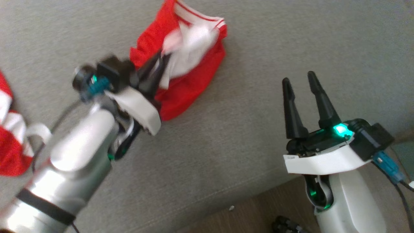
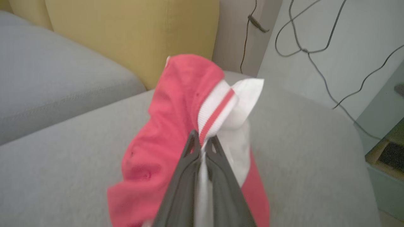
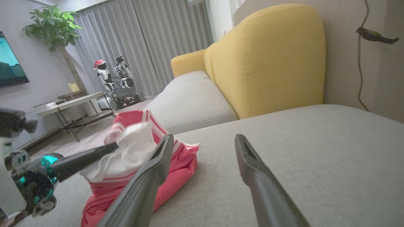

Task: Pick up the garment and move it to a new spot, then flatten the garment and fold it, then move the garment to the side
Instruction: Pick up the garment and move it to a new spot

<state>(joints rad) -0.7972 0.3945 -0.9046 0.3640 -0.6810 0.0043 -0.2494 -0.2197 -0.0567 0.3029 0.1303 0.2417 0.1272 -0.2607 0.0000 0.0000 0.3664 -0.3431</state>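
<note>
At upper centre of the head view, the garment (image 1: 187,87) sits bunched on the cushion (image 1: 258,48), its white part pinched in the closed left gripper (image 1: 161,57). At lower right, the right gripper (image 1: 299,77) hovers wide apart, empty.

Soft even light; head view blurred at left, perhaps motion

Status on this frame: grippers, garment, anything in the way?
Left gripper shut on red-and-white garment, bunched on grey sofa cushion. Right gripper open, clear of it. Other red cloth far left, apart.
</note>
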